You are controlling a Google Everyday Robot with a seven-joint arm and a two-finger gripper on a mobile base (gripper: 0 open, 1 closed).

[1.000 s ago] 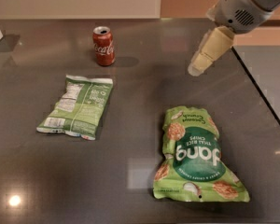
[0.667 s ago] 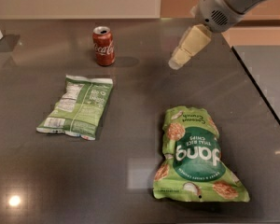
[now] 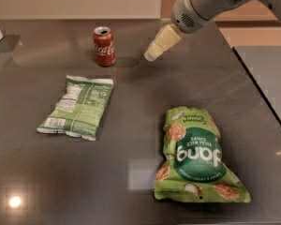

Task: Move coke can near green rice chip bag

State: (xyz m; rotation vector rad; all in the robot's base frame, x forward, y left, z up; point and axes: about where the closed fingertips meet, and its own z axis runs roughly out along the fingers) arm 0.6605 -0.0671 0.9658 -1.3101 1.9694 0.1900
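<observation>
While our pincer [image 3: 151, 56] hangs at three o'clock from the upright coke can [image 3: 104, 46], we cannot tell if it is open. The green rice chip bag [image 3: 196, 156] lies at five o'clock on the counter [image 3: 225, 78].

Glare spot on table [image 3: 131, 125] front-left; tool [image 3: 151, 56] hangs back-centre, evenly lit.

Arm: smooth light-grey rounded arm housing [image 3: 203, 1], with a patch of small dark perforations on its end face. Attached: cream-coloured tapered gripper [image 3: 152, 55], matte, located right of the red aluminium coke can [image 3: 104, 46], not touching it.
</observation>
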